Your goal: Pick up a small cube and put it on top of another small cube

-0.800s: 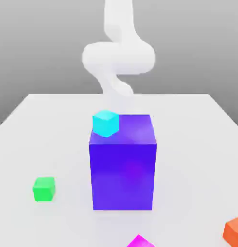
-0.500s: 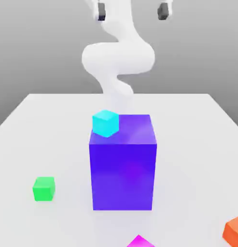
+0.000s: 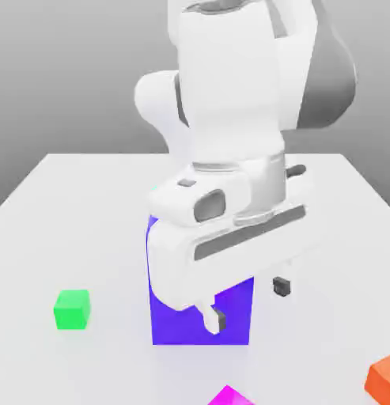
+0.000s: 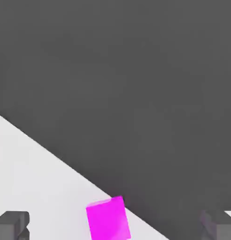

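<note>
The small magenta cube (image 3: 230, 396) sits at the near edge of the table, its top just peeking into the exterior view. In the hand view the magenta cube (image 4: 108, 219) lies between the two spread fingertips (image 4: 13, 224). The small green cube (image 3: 72, 309) rests on the table at the exterior view's left. My gripper (image 3: 249, 302) hangs open in front of the big blue-purple block (image 3: 234, 318), above the magenta cube and well apart from it. Nothing is between its fingers.
The big blue-purple block stands mid-table, mostly covered by my hand and arm. An orange cube (image 3: 384, 379) lies at the near corner on the exterior view's right. The white table (image 3: 63, 221) stretches back toward the arm's base.
The arm has swung down and forward: the hand, earlier at the top of the picture, now hangs low in front of the blue-purple block and hides the cyan cube on it.
</note>
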